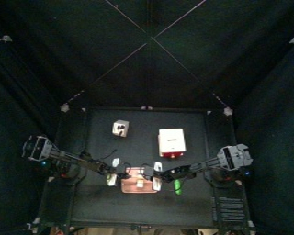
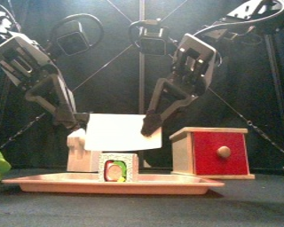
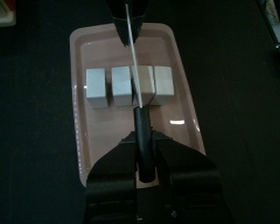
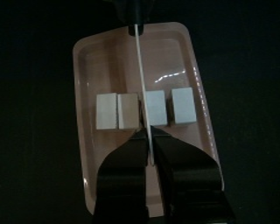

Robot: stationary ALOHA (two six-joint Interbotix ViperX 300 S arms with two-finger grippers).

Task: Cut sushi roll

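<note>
The left pincer [image 3: 137, 144] is clamping the knife by its handle and the right pincer [image 4: 146, 144] by the far end of its blade, both closed tight on it. The edge is sitting at the top of the roll [image 2: 114, 166], which is lying mid-tray [image 2: 38, 182]. A cut seems to be starting; the next move is calling for an even, straight press down, both ends together.

From above, the sushi roll [image 1: 140, 176] is too small to make out — the left gripper's [image 2: 75, 124] jaw tips are closed on the knife handle.

White box [image 1: 172, 140] w/ red base, small block [image 1: 120, 128]
</note>
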